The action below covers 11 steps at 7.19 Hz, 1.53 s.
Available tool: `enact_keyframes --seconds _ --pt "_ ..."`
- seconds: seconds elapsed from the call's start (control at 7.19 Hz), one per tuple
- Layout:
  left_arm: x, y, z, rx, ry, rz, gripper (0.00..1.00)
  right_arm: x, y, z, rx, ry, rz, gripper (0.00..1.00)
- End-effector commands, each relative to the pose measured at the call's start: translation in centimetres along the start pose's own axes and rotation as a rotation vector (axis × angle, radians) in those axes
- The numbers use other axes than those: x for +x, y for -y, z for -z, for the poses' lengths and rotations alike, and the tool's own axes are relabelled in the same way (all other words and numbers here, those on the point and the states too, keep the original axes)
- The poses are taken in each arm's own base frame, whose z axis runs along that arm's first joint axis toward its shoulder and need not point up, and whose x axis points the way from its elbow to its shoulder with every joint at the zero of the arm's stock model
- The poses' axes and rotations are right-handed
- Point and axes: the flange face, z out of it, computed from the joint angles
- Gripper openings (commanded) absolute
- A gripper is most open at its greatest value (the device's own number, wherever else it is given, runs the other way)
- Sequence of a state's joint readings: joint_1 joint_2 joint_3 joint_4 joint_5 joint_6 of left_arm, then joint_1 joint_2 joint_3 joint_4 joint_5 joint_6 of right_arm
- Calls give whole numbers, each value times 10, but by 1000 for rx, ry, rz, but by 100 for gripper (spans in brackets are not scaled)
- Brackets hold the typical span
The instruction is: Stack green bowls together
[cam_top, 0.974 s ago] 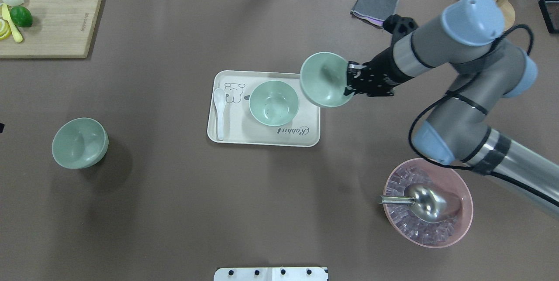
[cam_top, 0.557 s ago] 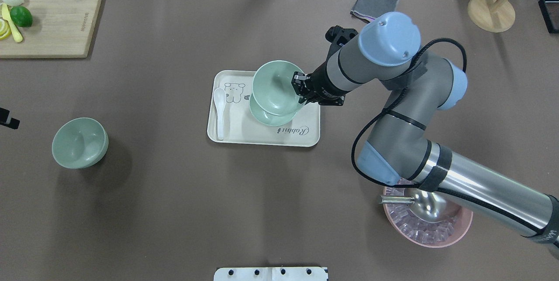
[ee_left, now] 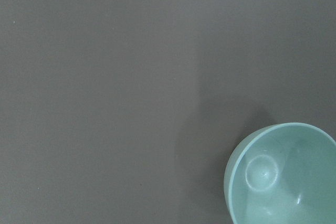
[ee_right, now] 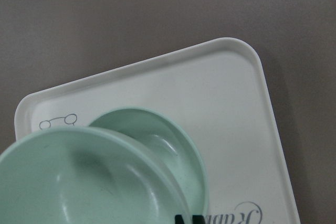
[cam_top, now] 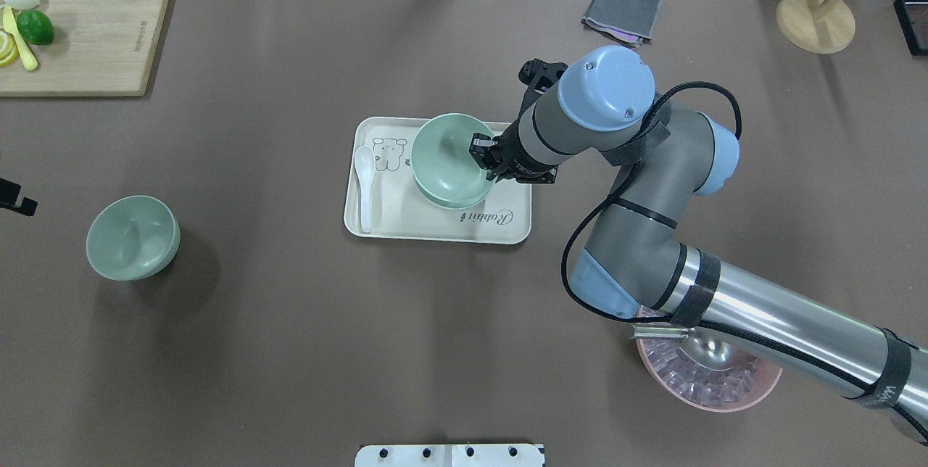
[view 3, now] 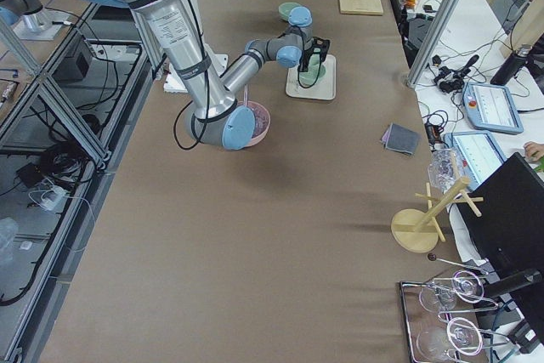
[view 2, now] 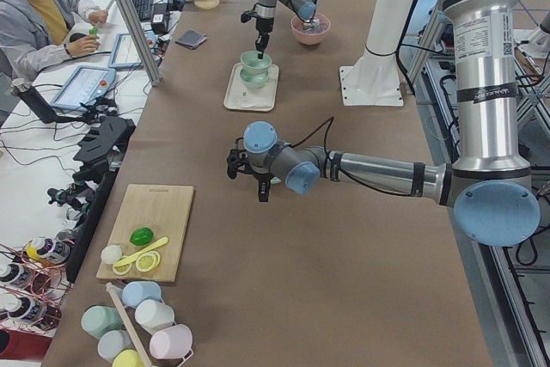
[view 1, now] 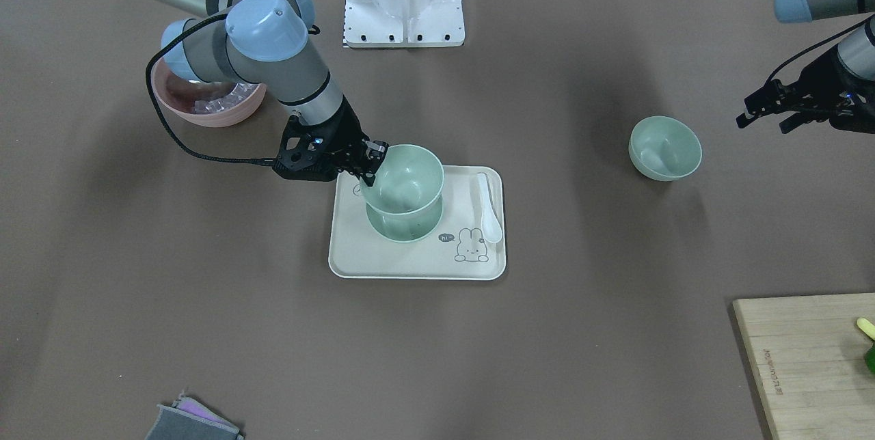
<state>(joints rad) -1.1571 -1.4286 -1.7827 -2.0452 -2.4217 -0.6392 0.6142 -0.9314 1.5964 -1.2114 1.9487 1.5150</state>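
My right gripper clamps the upper green bowl by its rim, over the lower green bowl on the tray. My left gripper hangs spread near the left green bowl.

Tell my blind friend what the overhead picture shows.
The right gripper holds one green bowl just over a second green bowl on a white tray. A third green bowl sits alone far to the left.
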Motion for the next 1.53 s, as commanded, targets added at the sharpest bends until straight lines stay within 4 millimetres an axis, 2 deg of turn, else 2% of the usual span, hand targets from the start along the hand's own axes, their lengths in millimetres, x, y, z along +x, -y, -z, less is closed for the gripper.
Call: enact_keyframes --seconds 0.0,0.14,0.28,0.56,0.7,0.83,0.97,1.11,1.25,1.39 --pt "18 3 -12 2 5 27 98 -2 -1 -1 0 3 -82 55" --pt "40 -3 -35 18 28 45 98 -6 -2 2 2 13 -121 100" --pt "54 -7 -46 33 15 61 98 -9 1 8 5 22 -121 100" --pt "70 -9 -60 33 28 52 98 -4 26 33 18 43 -134 100" --pt "61 -11 -72 36 65 62 97 11 42 42 -13 38 -145 100" --pt "66 -10 -90 11 73 57 95 29 48 46 -23 28 -138 100" --pt "73 -4 -104 -3 74 61 90 38 48 53 -19 32 -122 100" --pt "76 -3 -111 -12 77 56 81 46 47 53 -20 25 -122 100" --pt "75 -4 -114 -17 78 58 18 45 48 56 -18 30 -122 100" --pt "82 -1 -112 -14 67 46 0 47 47 58 -18 31 -121 100"
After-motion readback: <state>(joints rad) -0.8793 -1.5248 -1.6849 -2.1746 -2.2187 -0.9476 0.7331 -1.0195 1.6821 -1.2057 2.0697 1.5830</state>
